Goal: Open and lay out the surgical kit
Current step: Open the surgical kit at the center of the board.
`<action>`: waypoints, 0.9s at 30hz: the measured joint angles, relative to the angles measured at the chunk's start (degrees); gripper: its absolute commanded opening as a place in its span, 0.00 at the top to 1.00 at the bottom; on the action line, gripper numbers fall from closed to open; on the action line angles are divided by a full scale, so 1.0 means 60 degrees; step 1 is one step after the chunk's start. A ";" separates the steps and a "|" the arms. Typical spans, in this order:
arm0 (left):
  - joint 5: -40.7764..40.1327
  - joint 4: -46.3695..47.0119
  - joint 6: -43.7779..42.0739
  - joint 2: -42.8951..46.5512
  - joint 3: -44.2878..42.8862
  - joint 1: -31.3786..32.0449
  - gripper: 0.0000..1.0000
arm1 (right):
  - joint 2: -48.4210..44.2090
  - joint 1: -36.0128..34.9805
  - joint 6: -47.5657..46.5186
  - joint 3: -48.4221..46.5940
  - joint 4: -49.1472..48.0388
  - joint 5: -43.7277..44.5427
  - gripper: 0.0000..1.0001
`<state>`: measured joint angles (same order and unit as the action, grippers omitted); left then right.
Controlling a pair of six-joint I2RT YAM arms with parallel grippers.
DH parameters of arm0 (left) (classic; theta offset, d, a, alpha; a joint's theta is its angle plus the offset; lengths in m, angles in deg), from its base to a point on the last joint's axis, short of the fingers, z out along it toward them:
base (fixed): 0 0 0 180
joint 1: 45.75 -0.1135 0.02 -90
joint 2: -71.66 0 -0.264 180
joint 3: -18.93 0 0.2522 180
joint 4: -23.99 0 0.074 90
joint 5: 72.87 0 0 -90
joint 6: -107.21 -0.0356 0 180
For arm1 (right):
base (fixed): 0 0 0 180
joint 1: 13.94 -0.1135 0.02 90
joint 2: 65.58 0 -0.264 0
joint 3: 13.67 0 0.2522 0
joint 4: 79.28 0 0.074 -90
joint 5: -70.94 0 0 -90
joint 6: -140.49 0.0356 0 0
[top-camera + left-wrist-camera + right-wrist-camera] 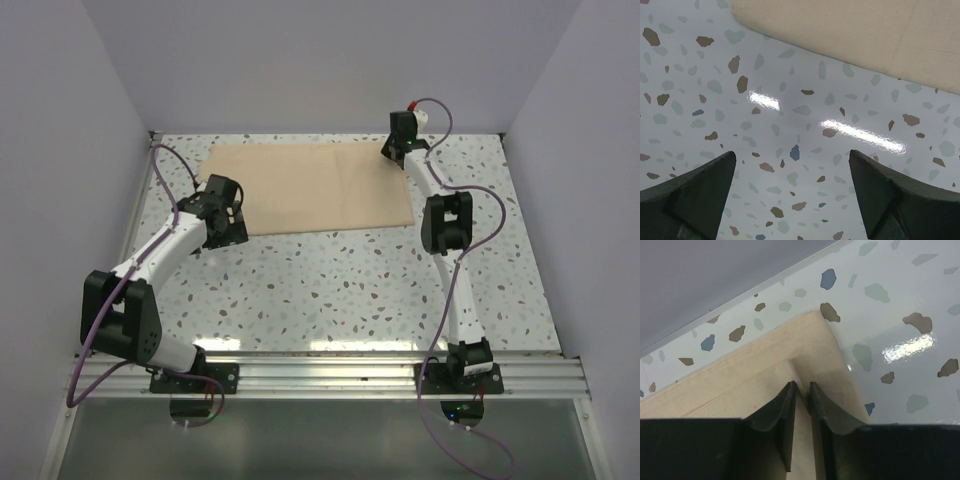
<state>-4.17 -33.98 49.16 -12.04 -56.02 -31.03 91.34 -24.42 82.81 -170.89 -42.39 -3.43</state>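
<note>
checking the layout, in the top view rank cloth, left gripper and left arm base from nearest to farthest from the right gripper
1. cloth: far side, its right far corner pinched in the right gripper.
2. left gripper: left, open, by the cloth's near left corner.
3. left arm base: near edge, left.

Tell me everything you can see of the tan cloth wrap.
The cloth wrap is a tan, matte, woven-looking sheet, roughly rectangular, spread flat on the far part of the speckled table, with faint fold creases. At its far right corner a layer is doubled over, and the right gripper has its fingers pinched together there with a sliver of cloth between. The left gripper hangs open beside the near left corner, not touching. Nothing lies on it.
</note>
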 measured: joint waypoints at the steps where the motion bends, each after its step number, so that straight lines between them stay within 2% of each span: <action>1: 0.0000 0.0004 0.0000 0.0000 0.0000 0.0000 0.00 | 0.0000 0.0000 0.0026 0.0000 0.0011 0.0000 0.87; 2: 0.0000 0.0000 0.0000 0.0000 0.0000 0.0000 0.00 | 0.0004 0.0000 0.0004 0.0004 0.0011 0.0004 0.94; 5: 0.0000 0.0000 0.0000 0.0000 0.0000 0.0000 0.00 | 0.0004 0.0000 0.0000 0.0025 0.0018 0.0004 1.00; 18: -0.0113 -0.0113 0.0000 0.0069 -0.0222 0.0007 0.00 | -0.0521 0.0000 -0.0379 0.0852 -0.0146 -0.0135 1.00; 22: -0.0237 -0.0142 -0.0022 0.0495 -0.0521 0.0007 0.00 | -0.1599 -0.0015 -0.0426 0.2215 -0.0113 -0.0568 1.00; 27: -0.0310 -0.0226 -0.0197 0.1133 -0.0947 0.0007 0.00 | -0.4189 -0.0240 -0.0499 0.4637 -0.0109 -0.1056 1.00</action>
<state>-6.03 -35.33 47.98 -5.24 -61.70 -30.98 66.21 -25.86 79.81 -143.07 -43.04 -9.76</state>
